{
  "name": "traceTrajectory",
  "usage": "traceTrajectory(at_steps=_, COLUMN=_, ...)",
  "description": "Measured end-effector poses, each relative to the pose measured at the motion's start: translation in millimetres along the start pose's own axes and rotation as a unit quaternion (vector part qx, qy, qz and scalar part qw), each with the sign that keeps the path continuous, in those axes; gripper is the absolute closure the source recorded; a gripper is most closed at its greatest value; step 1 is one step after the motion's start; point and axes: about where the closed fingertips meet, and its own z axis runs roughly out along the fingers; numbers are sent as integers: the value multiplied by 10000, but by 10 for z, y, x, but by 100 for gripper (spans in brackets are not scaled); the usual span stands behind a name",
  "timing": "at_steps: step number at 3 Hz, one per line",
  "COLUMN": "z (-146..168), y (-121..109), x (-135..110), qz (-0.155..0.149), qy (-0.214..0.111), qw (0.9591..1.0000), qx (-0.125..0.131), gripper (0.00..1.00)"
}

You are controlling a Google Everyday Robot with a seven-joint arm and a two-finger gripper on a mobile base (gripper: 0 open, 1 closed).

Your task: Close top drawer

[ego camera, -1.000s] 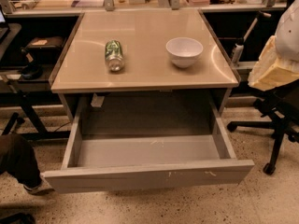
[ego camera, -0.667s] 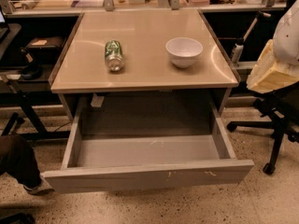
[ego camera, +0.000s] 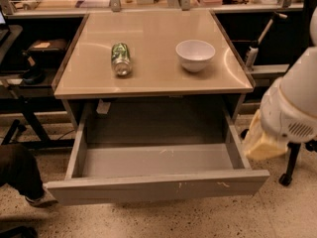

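Observation:
The top drawer (ego camera: 158, 188) is a wide, deep grey metal drawer under the tan table top (ego camera: 153, 81). It is pulled far out and its inside is bare. Its plain front faces me and has small white scratch marks. My white arm segment (ego camera: 292, 105) hangs at the right, beside the drawer's right wall, with a tan part (ego camera: 261, 140) under it. It is apart from the drawer. My gripper itself is in view, but its fingers do not show.
A green can (ego camera: 121, 58) lies on its side and a white bowl (ego camera: 195, 54) stands on the table top. A person's leg and shoe (ego camera: 22, 175) are at the lower left. A chair base with a castor (ego camera: 287, 175) stands at the right. Dark shelving flanks the table.
My white arm with its tan part has moved down and to the left, nearer the drawer's right side. The drawer, can and bowl have not moved.

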Motion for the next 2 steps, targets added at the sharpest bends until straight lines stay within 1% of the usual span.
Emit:
traceTrajectory(at_steps=1, z=581, y=464, x=83, qz=-84, qy=156, qw=9965, qx=-823, gripper=100)
traceTrajectory(at_steps=2, z=581, y=464, x=83, qz=-84, qy=156, qw=9965, qx=-823, gripper=100)
